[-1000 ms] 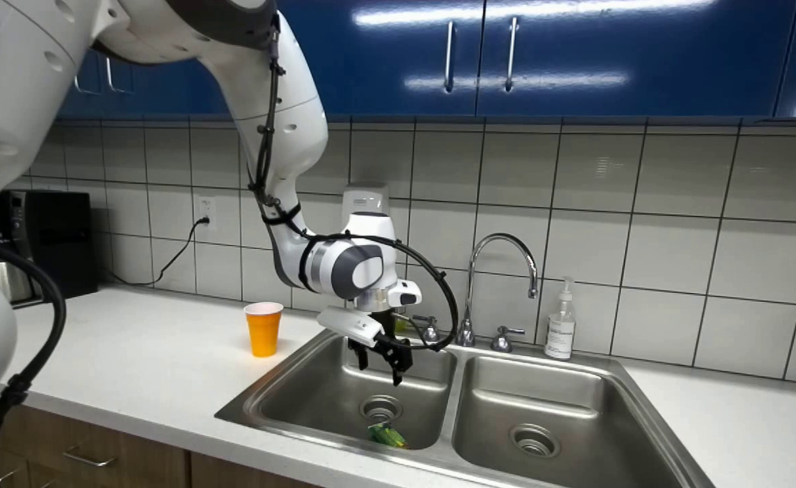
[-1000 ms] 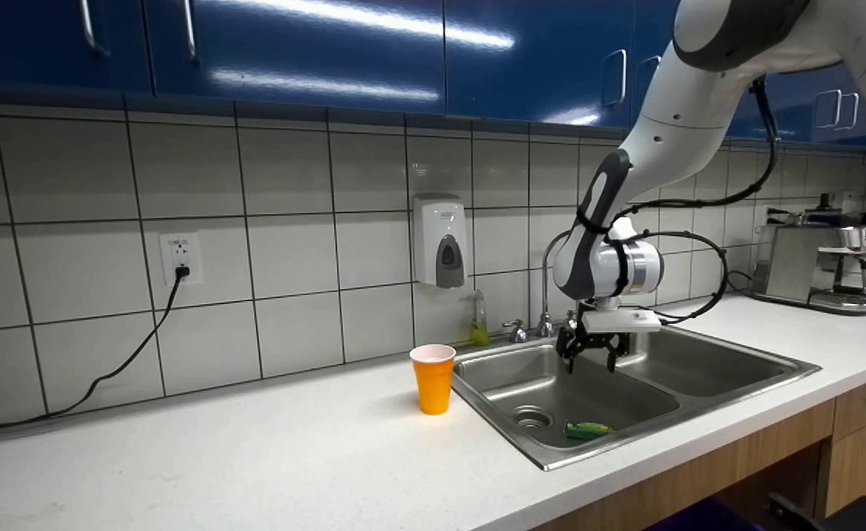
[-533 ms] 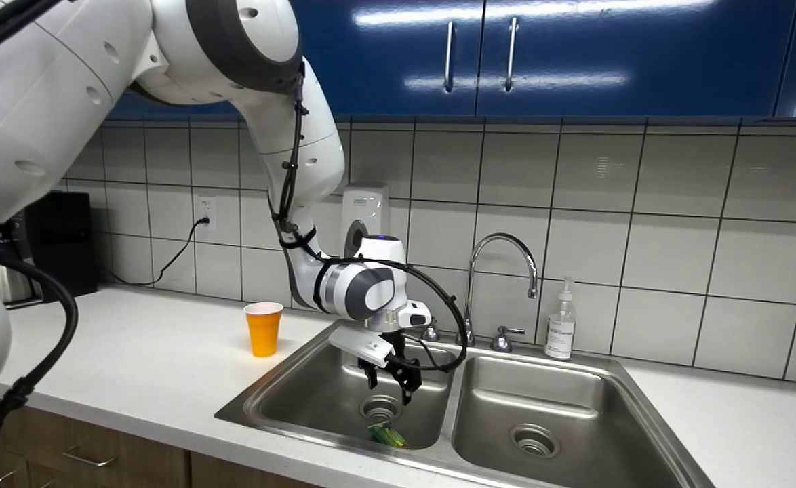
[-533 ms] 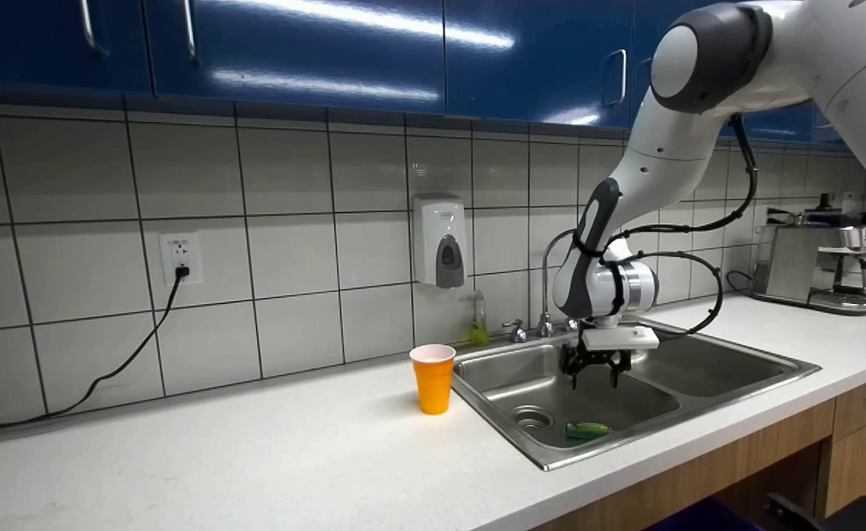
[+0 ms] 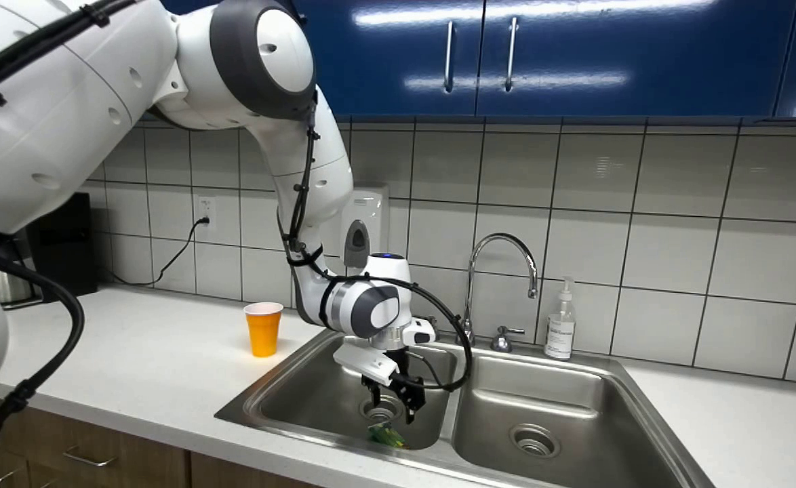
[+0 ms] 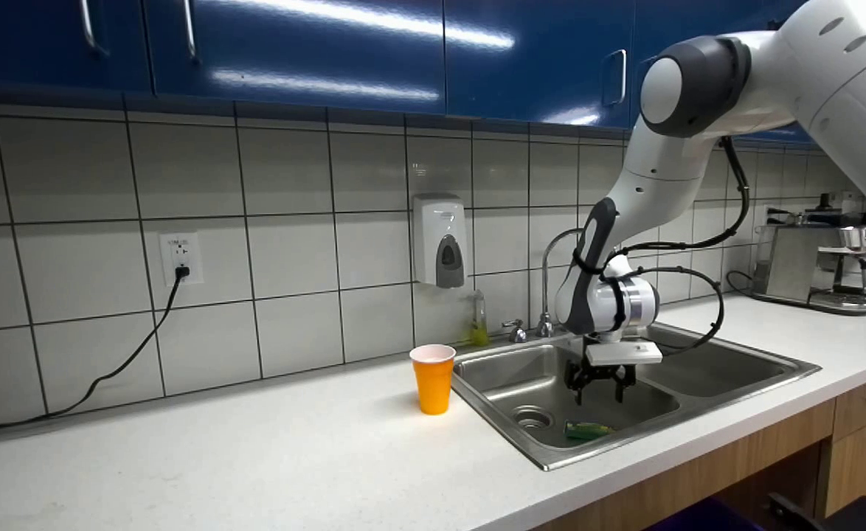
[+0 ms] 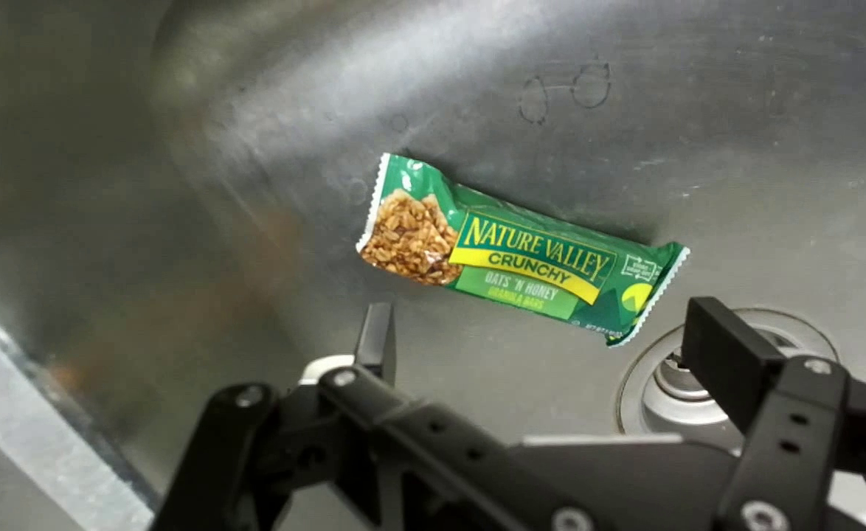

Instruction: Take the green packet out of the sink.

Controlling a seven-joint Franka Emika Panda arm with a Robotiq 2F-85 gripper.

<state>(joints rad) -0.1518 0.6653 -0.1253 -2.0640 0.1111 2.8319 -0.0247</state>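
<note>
1. Off-white wall tiles [image 5: 588, 237] and glossy blue cabinets [image 5: 628, 68] stood behind and above the Robotiq gripper [image 6: 600, 397]; beneath it, one basin of the stainless-steel double-basin sink [image 5: 446, 434] sat set into the white countertop [image 6: 293, 442].

2. With nothing between them, the gripper's jaws stood wide and its fingers [image 7: 728, 358] pointed down, presumably spread ready to straddle the target.

3. Below the gripper and toward the sink's front, the Nature Valley Crunchy Oats 'n Honey granola bar packet [image 7: 521, 251] lay flat, label up, borne by the basin floor. One end rested just beside the drain [image 7: 662, 387], not over it.

4. In the wrist view the packet's length ran roughly along the line between the fingers, slightly skewed, so pinching its narrow width would likely call for a wrist turn.

5. Off to the gripper's side, outside the rim, the orange cup [image 6: 433, 380] stood upright, apparently no part of the job.

6. Compared with a second earlier, the gripper had come lower and closer to the packet in both exterior views, its spread much the same; packet and cup had not visibly moved.
</note>
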